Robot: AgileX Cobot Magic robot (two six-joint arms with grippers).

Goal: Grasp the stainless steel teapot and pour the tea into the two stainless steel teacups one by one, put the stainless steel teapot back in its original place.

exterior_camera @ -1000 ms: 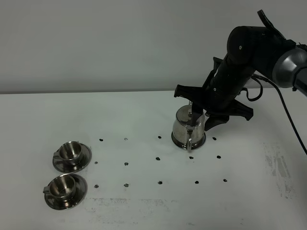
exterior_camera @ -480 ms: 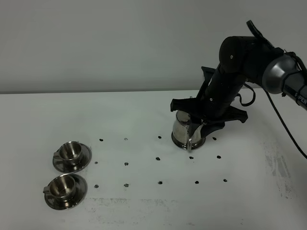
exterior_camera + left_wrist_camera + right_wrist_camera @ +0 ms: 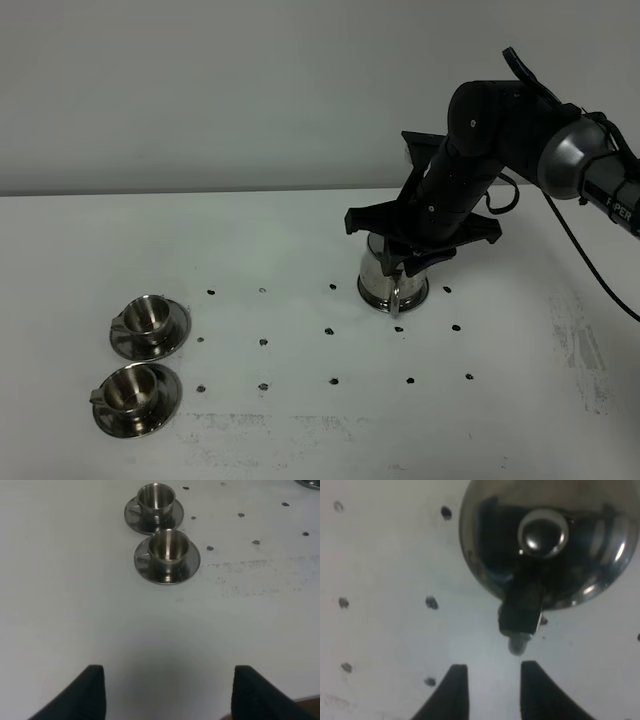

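The teapot (image 3: 380, 281) stands upright on the bench (image 3: 300, 240), handle facing near. The right pincer (image 3: 492, 666) hovers above it, narrowly parted and empty; the left pincer (image 3: 168, 669) gapes wide.

Right end effector (image 3: 492, 680) points down, jaws parted — left end effector (image 3: 170, 680) spread wide.

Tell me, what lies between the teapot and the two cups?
Between teapot and cups, only bare table with small dark dots, seen in the exterior high view.
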